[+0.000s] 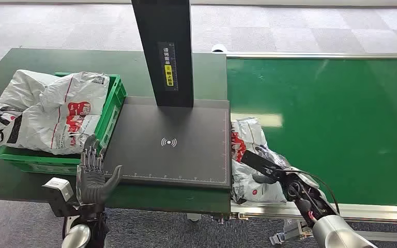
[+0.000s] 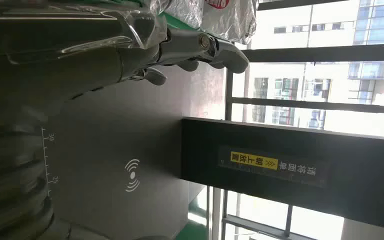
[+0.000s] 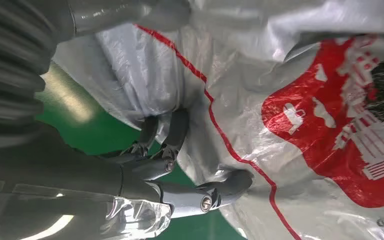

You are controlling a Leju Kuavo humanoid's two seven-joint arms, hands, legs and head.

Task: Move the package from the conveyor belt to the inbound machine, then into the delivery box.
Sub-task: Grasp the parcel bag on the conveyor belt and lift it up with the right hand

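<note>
A white plastic package [image 1: 247, 155] with red print lies on the green conveyor belt [image 1: 331, 119], against the edge of the inbound machine. My right hand [image 1: 270, 169] is open against its right side. In the right wrist view the thumb and the dark fingers [image 3: 167, 145] stand open at the package [image 3: 300, 100]. The inbound machine is a dark flat platform [image 1: 186, 155] with a black post [image 1: 163, 51]. My left hand [image 1: 94, 175] stands open at the platform's near left corner, fingers up, holding nothing. Its fingers [image 2: 200, 50] reach over the platform [image 2: 130, 115].
A green crate [image 1: 112, 106] to the left of the platform holds several white and red packages [image 1: 46, 111], piled above its rim. The post [image 2: 290, 170] rises from the platform's far edge. A metal rail [image 1: 269, 211] borders the belt's near side.
</note>
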